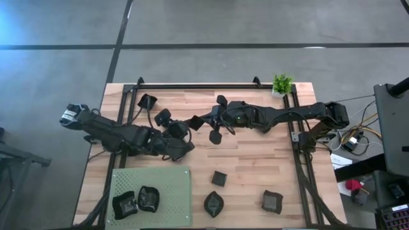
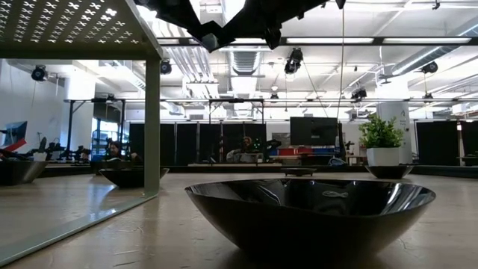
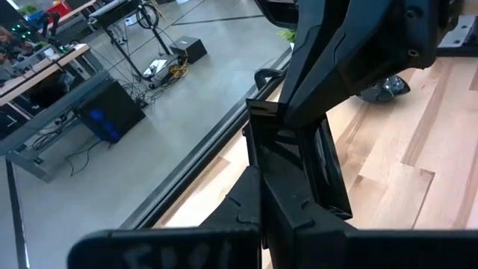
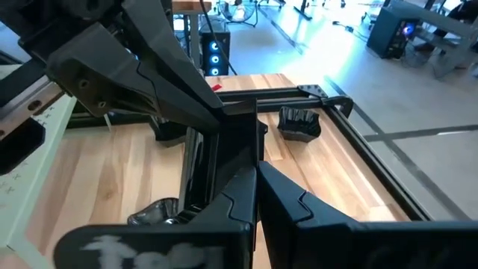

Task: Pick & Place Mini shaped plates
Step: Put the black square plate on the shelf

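Observation:
Both grippers meet above the table's middle, left gripper [image 1: 186,130] and right gripper [image 1: 199,120], each shut on one small flat black plate [image 1: 193,124] between them. In the low view they hang at the top, gripper pair [image 2: 224,22]. Other black mini plates lie flat on their bases. Two are on the green mat [image 1: 167,185]: plate [image 1: 124,206] and plate [image 1: 149,198]. Three lie on the near wood: plate [image 1: 219,178], plate [image 1: 213,203] and plate [image 1: 271,201]. Several more lie toward the far edge, such as plate [image 1: 147,101]. My left gripper pinches the flat black plate by one edge [image 3: 287,187] between its two fingers, coming level from the table's left; the plate is lifted clear and stands on edge. My right gripper pinches the same plate by the opposite edge [image 4: 220,175], coming level from the table's right.
A small potted plant [image 1: 282,84] stands at the far right corner. Black frame rails [image 1: 297,137] run along the table's sides and far edge. A black bowl-shaped plate [image 2: 310,209] fills the low view's foreground. Bare wood [image 1: 255,163] lies right of centre.

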